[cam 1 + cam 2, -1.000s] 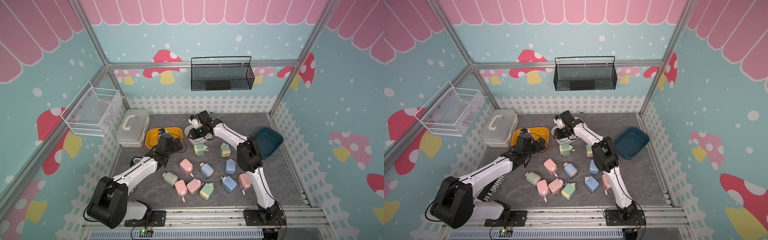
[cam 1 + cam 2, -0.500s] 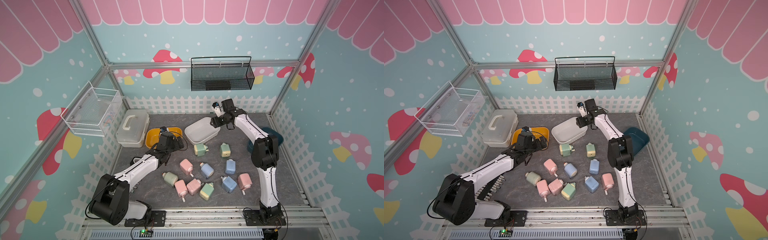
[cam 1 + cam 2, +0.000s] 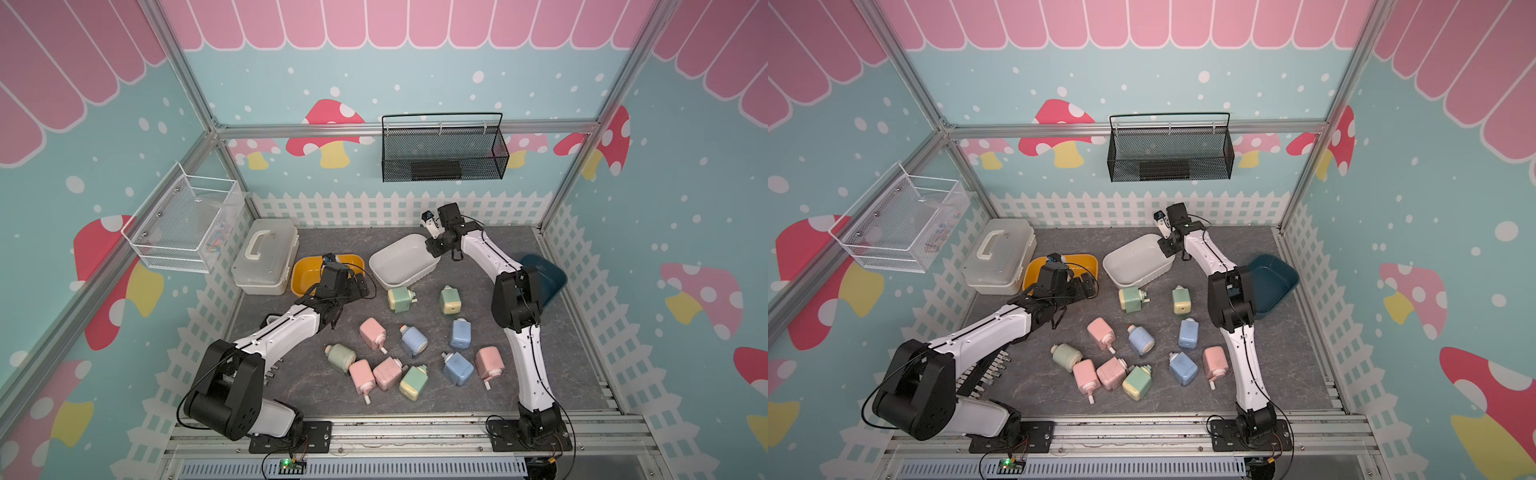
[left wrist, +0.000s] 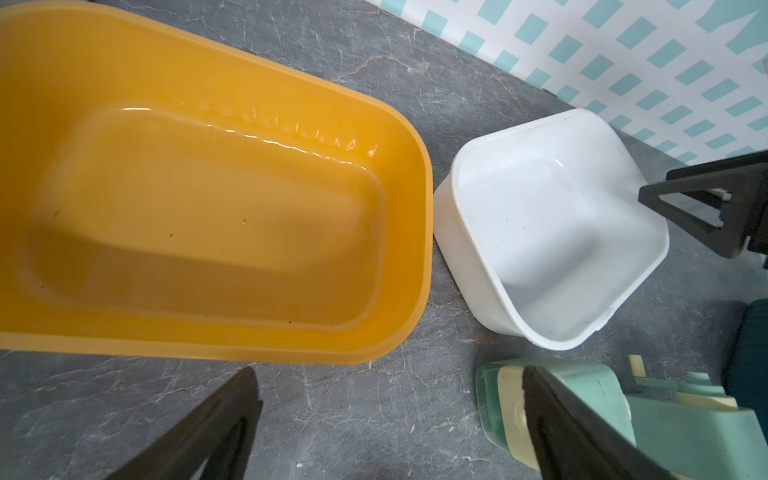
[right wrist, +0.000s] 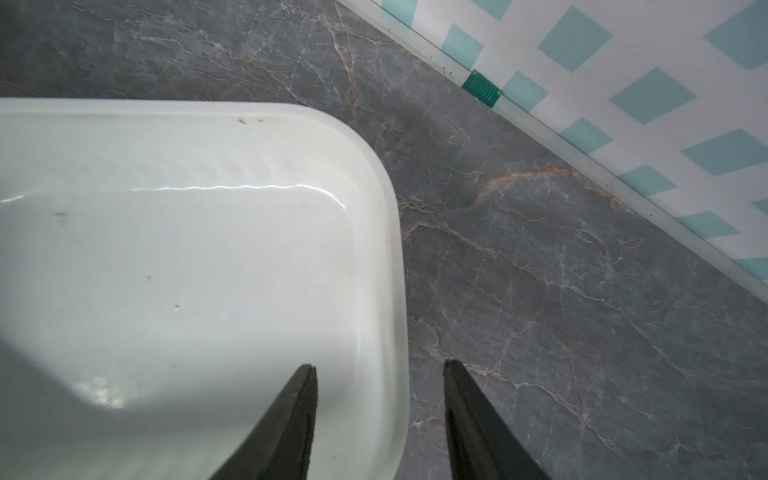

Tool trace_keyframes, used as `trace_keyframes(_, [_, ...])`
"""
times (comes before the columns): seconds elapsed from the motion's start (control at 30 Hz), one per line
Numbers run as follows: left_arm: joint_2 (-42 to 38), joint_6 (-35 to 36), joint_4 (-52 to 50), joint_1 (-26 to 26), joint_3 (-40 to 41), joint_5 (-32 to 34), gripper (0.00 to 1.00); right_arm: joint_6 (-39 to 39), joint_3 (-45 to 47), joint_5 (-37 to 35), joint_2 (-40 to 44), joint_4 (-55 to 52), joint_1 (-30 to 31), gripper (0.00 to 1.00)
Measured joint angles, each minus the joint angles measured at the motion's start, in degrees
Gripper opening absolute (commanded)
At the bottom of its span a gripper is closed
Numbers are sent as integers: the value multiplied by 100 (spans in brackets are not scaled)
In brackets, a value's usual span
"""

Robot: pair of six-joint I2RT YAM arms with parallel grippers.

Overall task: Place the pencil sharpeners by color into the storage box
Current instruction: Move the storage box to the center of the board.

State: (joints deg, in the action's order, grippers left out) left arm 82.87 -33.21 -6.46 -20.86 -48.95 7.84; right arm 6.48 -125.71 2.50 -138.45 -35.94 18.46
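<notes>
Several pencil sharpeners lie loose on the grey floor in both top views: pink (image 3: 372,332), blue (image 3: 461,333) and green ones (image 3: 401,300). Behind them stand three open storage boxes: yellow (image 3: 303,274), white (image 3: 399,259) and dark blue (image 3: 548,274), all empty. My left gripper (image 3: 334,305) (image 4: 388,374) hangs wide open over bare floor just in front of the yellow box (image 4: 419,232), beside a green sharpener (image 4: 673,432). My right gripper (image 3: 432,249) (image 5: 379,365) is open and straddles the white box's (image 5: 166,270) back right rim, one finger inside and one outside.
A translucent lidded case (image 3: 266,257) sits left of the yellow box. A black mesh basket (image 3: 442,153) hangs on the back wall and a white wire basket (image 3: 183,224) on the left wall. White picket-fence walls close in the floor.
My right arm swung from the white box's left end across to its back right corner, its jaws widening and then narrowing. The left arm barely shifted; the sharpeners stayed put.
</notes>
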Motion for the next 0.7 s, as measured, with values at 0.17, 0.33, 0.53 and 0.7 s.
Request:
trace_keyframes(0.17, [44, -2, -39, 20, -28, 0, 99, -155, -459, 63, -409, -22, -4, 36])
trace_keyframes(0.33, [90, 0, -96, 46, -50, 0, 99, -289, -848, 96, -699, -136, -4, 33])
trace_keyframes(0.53, [181, 0, -107, 98, -118, 0, 99, -402, -911, 166, -745, -221, -4, 19])
trace_keyframes(0.7, [273, 0, -125, 136, -160, -33, 99, -435, -916, 155, -745, -267, -11, 11])
